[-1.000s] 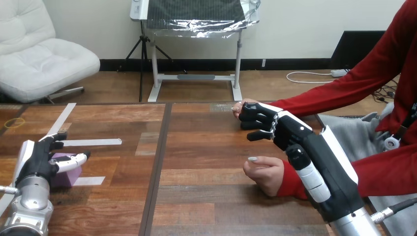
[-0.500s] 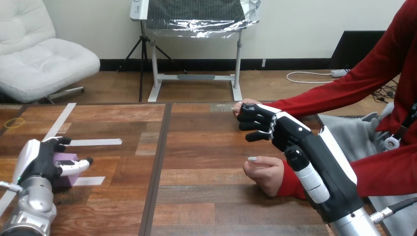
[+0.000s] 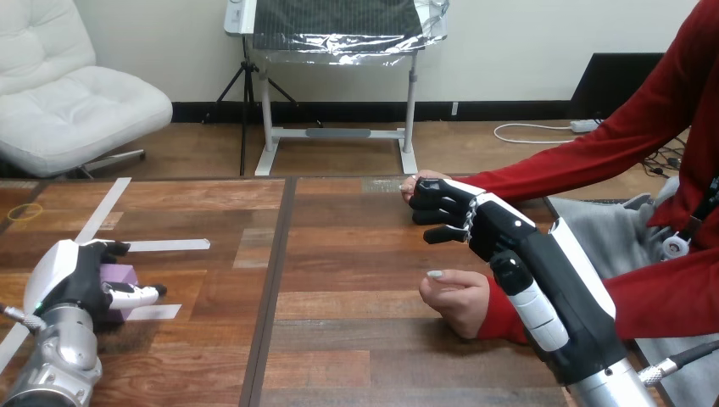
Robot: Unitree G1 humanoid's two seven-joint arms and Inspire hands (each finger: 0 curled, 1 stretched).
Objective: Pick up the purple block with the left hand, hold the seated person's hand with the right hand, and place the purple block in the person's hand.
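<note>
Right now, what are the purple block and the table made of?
The purple block looks like foam or matte plastic: flat colour, no shine; I can't tell which. The table looks like wood planks: brown, with grain streaks and a slight sheen.

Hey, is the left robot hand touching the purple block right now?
Touching. The head view shows the left robot hand lying over the purple block with no gap between them.

No text, label, number or sign can be read anywhere in the frame.
</note>
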